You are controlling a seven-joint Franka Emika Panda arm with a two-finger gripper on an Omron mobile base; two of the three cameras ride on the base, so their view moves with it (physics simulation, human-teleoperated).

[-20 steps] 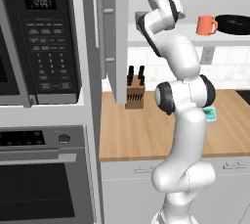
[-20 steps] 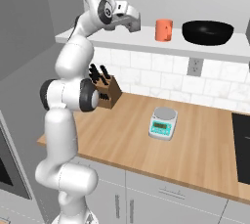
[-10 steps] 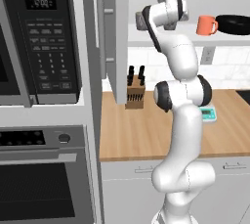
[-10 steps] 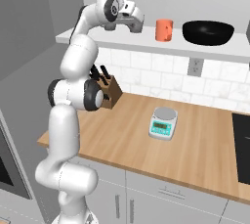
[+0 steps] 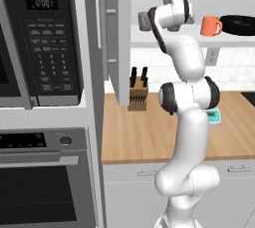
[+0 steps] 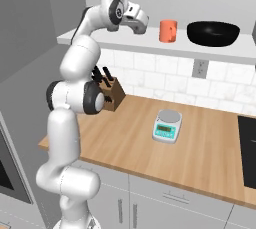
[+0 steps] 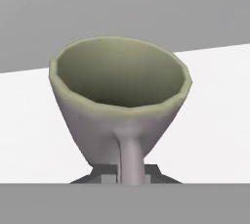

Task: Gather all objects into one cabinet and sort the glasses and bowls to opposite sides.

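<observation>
Arm is raised high, hand (image 6: 141,27) up at the white shelf (image 6: 220,52), at its left end by the open wall cabinet (image 5: 115,38).

Hand view: a grey-green cup (image 7: 119,100) sits right in front of the camera, open mouth facing it, side handle running down to the two dark fingertips (image 7: 105,171). The tips are nearly pressed together on either side of that handle (looks like a pinch on the handle, though the contact itself is half hidden by the bottom edge). White surface under and behind the cup, grey wall above.

In the left base view the same cup (image 5: 145,21) shows as a small grey-green cylinder at the end of the hand, just right of the cabinet's grey door, level with the shelf. Can't tell from there whether it rests on the shelf or hangs just above it.

Rest of the task items on the shelf, right of the hand:
- orange mug (image 6: 168,30), upright, near the hand but clear of it
- black bowl (image 6: 213,32), wide and round, just right of the mug, not touching it

Cabinet door stands open with its long vertical bar handle (image 5: 103,33) facing the camera.

Down on the wooden bench (image 6: 200,158): knife block (image 6: 111,93) against the tiled wall behind the arm, white scale (image 6: 167,125) out in the middle, well apart from the block. Microwave (image 5: 40,43) and oven (image 5: 45,177) stacked at the left of the left base view.
</observation>
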